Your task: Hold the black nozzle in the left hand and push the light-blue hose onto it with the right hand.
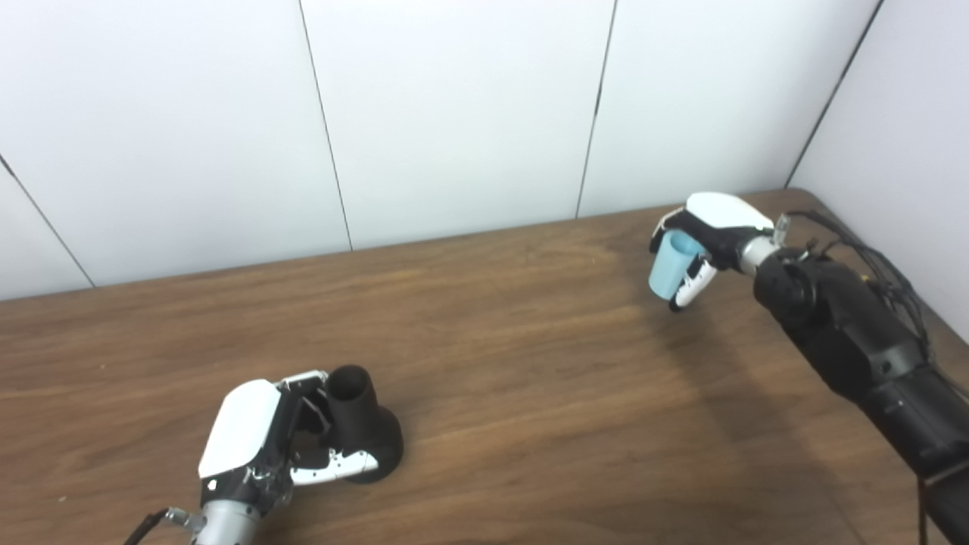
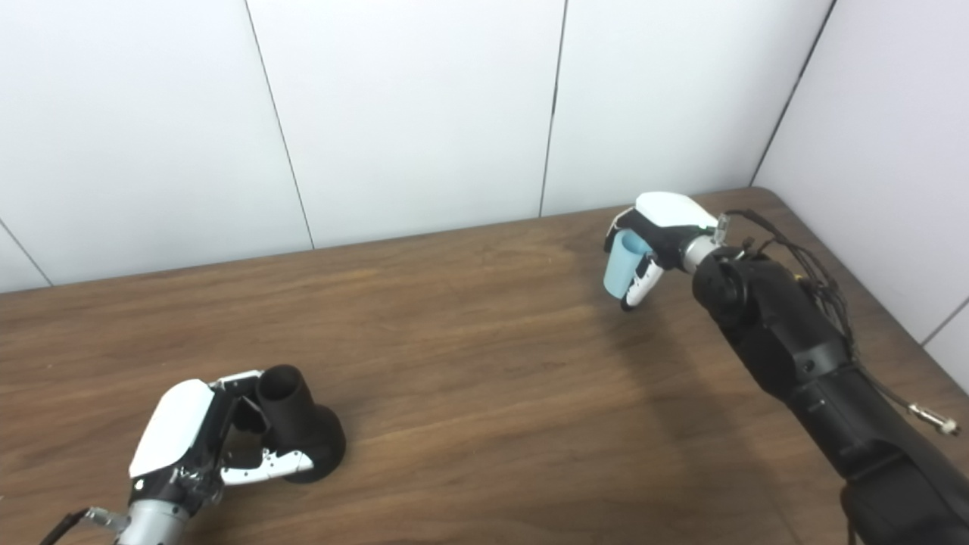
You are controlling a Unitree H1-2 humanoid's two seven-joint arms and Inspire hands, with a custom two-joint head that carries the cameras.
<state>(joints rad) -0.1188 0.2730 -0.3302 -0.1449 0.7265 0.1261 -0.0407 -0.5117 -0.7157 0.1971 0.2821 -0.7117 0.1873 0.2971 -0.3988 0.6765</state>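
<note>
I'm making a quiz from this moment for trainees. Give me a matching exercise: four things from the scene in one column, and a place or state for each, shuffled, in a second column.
Things:
1. black nozzle
2. light-blue hose
3. left hand
4. right hand

Places or states:
A. near the table's far right corner, wrapped around the pale piece
B. standing on its wide base, open neck up
C. at the near left, fingers and thumb around the dark piece
D. a short tube, held clear of the wood

Pairs: 1-B, 2-D, 3-C, 4-A
</note>
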